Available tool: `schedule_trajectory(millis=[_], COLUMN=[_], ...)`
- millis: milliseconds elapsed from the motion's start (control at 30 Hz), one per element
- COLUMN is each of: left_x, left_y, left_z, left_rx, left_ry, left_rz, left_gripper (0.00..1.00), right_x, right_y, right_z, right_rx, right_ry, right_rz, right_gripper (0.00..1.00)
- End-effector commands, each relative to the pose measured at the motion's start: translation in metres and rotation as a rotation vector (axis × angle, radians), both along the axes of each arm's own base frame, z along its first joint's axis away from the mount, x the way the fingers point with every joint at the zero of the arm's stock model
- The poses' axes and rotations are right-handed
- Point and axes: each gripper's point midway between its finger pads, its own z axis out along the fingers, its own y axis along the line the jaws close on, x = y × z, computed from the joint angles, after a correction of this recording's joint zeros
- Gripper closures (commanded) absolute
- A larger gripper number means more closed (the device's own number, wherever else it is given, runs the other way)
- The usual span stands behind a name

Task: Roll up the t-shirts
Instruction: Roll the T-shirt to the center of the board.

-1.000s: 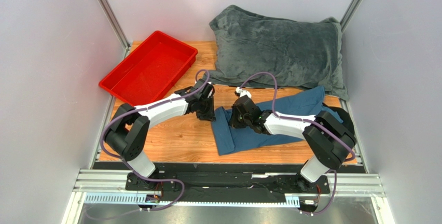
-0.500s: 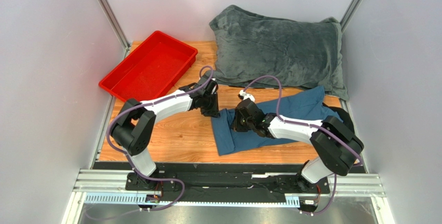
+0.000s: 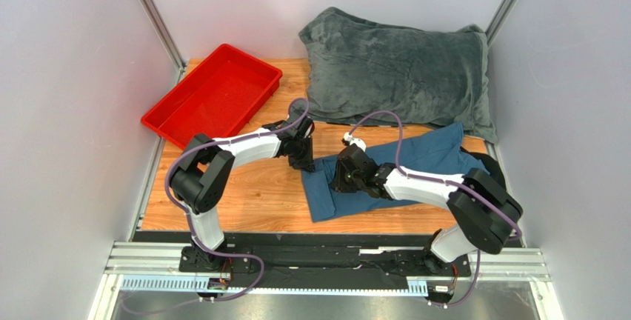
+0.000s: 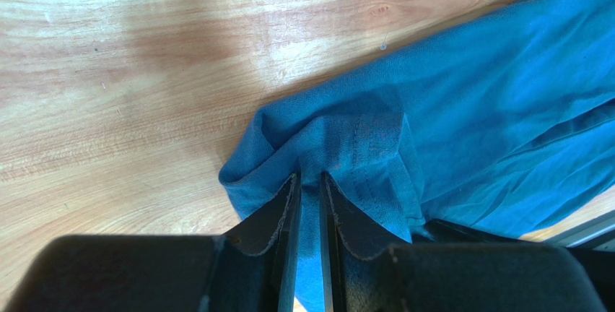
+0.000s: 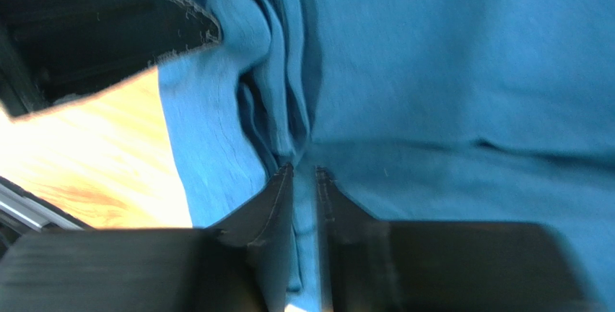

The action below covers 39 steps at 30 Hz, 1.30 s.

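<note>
t-shirt (image 3: 429, 150): blue, lying right of centre on the table (image 3: 252, 194)
my left gripper (image 4: 307, 179): pinched on its bunched corner
my right gripper (image 5: 304, 170): jaws a sliver apart at a fold, can't tell if gripping

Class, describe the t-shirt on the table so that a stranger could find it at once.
Start at the wooden table, then find the big grey blanket at its far right. Just in front of it lies the t-shirt, the only teal-blue cloth: thin and plain, not fuzzy.
</note>
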Motion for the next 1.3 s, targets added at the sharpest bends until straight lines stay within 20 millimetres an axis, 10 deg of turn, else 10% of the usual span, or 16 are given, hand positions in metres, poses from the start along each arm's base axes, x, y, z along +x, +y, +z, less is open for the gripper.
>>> schedule_trajectory(millis=[0,233,567,833,1267], left_x=[0.011,0.011,0.012,0.014,0.016], left_y=[-0.008,-0.007,-0.008,-0.007,-0.006], left_z=[0.013,0.012,0.012,0.012,0.009], left_rx=[-0.024,-0.019,-0.016,-0.001,0.016], left_ry=[-0.044,-0.042,-0.041,-0.042,-0.041], left_rz=[0.001,0.000,-0.002,-0.004,0.001], left_gripper=[0.77,0.77,0.77,0.77,0.77], right_x=[-0.005,-0.041,-0.071,-0.079,-0.108], right_y=[-0.014,-0.014,0.011,0.000,0.003], right_z=[0.032,0.044,0.012,0.016,-0.018], right_rx=[-0.007,0.047,-0.034,-0.096,-0.142], right_ry=[-0.043,-0.049,-0.025,-0.034,0.066], right_rz=[-0.071,-0.055,0.058,0.019,0.017], right_gripper=[0.73,0.63,0.60,1.00,1.00])
